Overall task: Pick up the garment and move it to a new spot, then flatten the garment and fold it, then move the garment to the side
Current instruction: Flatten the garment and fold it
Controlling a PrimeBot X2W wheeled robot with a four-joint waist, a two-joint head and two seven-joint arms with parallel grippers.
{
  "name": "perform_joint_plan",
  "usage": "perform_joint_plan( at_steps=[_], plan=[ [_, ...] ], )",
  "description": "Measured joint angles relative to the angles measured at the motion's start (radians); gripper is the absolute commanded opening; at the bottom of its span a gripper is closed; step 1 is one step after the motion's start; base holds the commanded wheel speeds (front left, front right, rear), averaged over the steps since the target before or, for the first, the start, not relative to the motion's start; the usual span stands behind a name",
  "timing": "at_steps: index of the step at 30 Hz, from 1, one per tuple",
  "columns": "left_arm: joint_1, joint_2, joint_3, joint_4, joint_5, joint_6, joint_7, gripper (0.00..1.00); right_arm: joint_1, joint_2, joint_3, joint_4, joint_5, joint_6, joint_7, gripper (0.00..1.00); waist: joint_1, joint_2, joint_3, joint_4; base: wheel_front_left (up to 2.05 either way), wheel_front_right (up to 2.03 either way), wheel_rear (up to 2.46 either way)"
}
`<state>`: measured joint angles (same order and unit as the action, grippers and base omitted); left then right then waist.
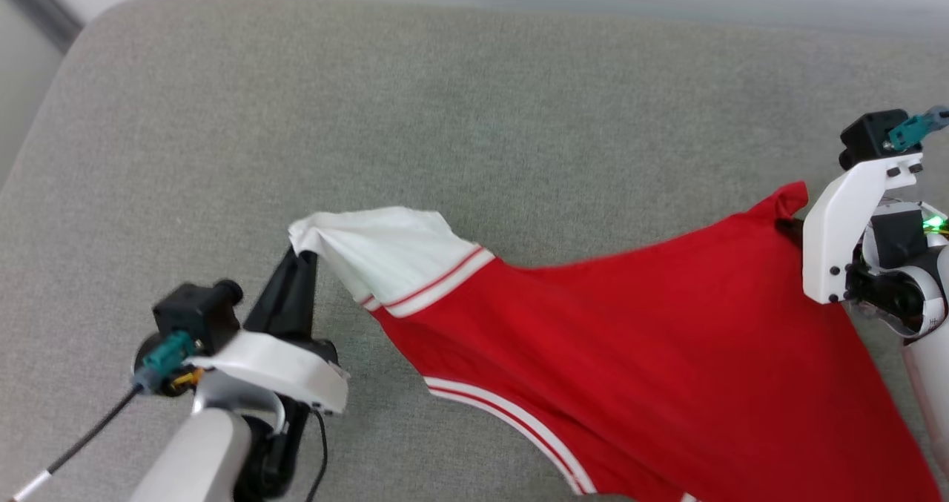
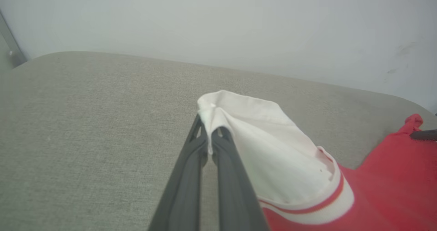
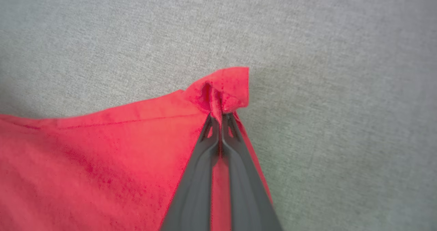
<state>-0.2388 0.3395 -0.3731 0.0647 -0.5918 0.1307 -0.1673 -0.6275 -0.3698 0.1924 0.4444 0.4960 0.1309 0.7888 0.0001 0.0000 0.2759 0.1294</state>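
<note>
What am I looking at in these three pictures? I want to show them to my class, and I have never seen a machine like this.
This is a two-armed robot folding laundry. The wide picture comes from a camera on its head, looking down at a grey padded surface. The other two come from cameras on its wrists, each looking along that arm's two dark fingers. A red garment with white sleeves and striped trim is stretched between the arms. The left gripper is shut on the edge of a white sleeve. The right gripper is shut on a bunched red corner of the same garment.
</note>
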Motion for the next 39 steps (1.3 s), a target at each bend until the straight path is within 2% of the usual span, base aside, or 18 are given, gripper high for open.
perform_joint_plan(
  at_steps=[11, 19, 25, 32, 39],
  plan=[
    [-0.214, 0.054, 0.06, 0.107, -0.03, -0.025, 0.081, 0.0, -0.039, 0.038, -0.037, 0.004, -0.039, 0.0, -0.219, 0.0, 0.0, 0.0, -0.137, -0.061, 0.0, 0.0, 0.0],
    [-0.478, 0.032, 0.086, 0.286, -0.058, -0.057, 0.106, 0.0, -0.155, 0.054, -0.07, 0.024, -0.044, 0.0, -0.369, 0.0, -0.0001, 0.0, -0.171, -0.114, 0.0, 0.0, 0.0],
    [-0.723, 0.03, 0.1, 0.395, -0.045, -0.077, 0.092, 0.0, -0.313, 0.049, -0.11, 0.035, -0.055, 0.0, -0.453, 0.0, -0.0001, 0.0, -0.118, -0.124, 0.0, 0.0, 0.0],
    [-1.007, 0.044, 0.116, 0.5, -0.013, -0.095, 0.049, 0.0, -0.536, 0.047, -0.135, 0.042, -0.067, 0.001, -0.533, 0.0, 0.0, 0.0, -0.006, -0.134, 0.0, 0.0, 0.0],
    [-1.237, 0.077, 0.136, 0.552, -0.002, -0.111, 0.03, 0.0, -0.759, 0.049, -0.11, 0.069, -0.079, 0.001, -0.589, 0.0, 0.0, 0.0, 0.124, -0.149, 0.0, 0.0, 0.0]
  ],
)
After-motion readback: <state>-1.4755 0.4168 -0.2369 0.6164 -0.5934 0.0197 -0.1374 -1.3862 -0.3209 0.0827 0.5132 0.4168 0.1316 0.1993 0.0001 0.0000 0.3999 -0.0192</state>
